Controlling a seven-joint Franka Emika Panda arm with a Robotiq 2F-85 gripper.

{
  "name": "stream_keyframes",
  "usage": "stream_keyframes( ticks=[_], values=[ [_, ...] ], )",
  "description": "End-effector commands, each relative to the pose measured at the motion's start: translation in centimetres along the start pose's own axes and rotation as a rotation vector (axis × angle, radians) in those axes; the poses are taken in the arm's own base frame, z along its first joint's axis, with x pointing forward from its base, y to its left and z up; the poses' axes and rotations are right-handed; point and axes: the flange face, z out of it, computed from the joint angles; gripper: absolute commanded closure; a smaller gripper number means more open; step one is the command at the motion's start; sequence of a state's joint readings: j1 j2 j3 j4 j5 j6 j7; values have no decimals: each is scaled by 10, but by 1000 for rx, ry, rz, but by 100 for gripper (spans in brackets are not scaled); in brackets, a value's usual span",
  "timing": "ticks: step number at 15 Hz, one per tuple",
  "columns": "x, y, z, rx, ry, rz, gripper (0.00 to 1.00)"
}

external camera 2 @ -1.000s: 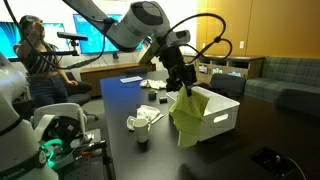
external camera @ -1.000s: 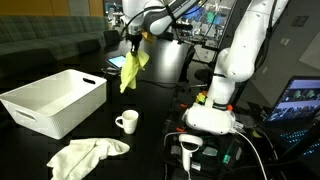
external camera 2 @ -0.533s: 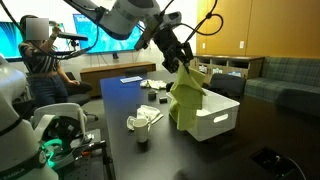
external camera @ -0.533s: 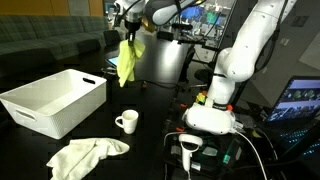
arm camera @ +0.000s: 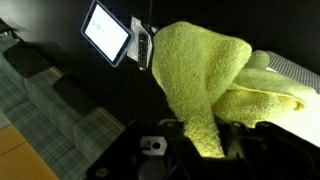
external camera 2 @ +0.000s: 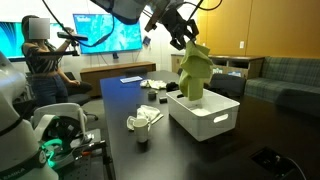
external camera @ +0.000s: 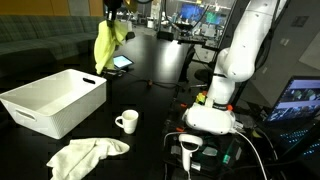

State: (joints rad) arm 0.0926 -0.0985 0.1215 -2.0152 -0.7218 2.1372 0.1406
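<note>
Gripper (external camera 2: pixel 181 33) clenched on the yellow-green cloth (external camera 2: pixel 193 70), which hangs high above the white bin (external camera 2: pixel 206 114), so the carrying step looks nearly done; next it likely calls for lowering over the bin's opening before letting go

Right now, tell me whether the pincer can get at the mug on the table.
Probably not: the pincer is shut on the yellow-green cloth, high above the white bin; the mug stands unobstructed.
</note>
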Motion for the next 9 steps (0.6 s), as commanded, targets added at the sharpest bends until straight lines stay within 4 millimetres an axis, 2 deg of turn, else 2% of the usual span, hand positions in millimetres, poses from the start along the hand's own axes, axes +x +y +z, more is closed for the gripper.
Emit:
stream_keyframes(
  ticks=[1, 6, 9],
  values=[
    [60, 0, -10, 36, 7, 9, 96],
    [114, -17, -5, 70, -23, -1, 96],
    [142, -36, 4, 88, -57, -17, 96]
  ],
)
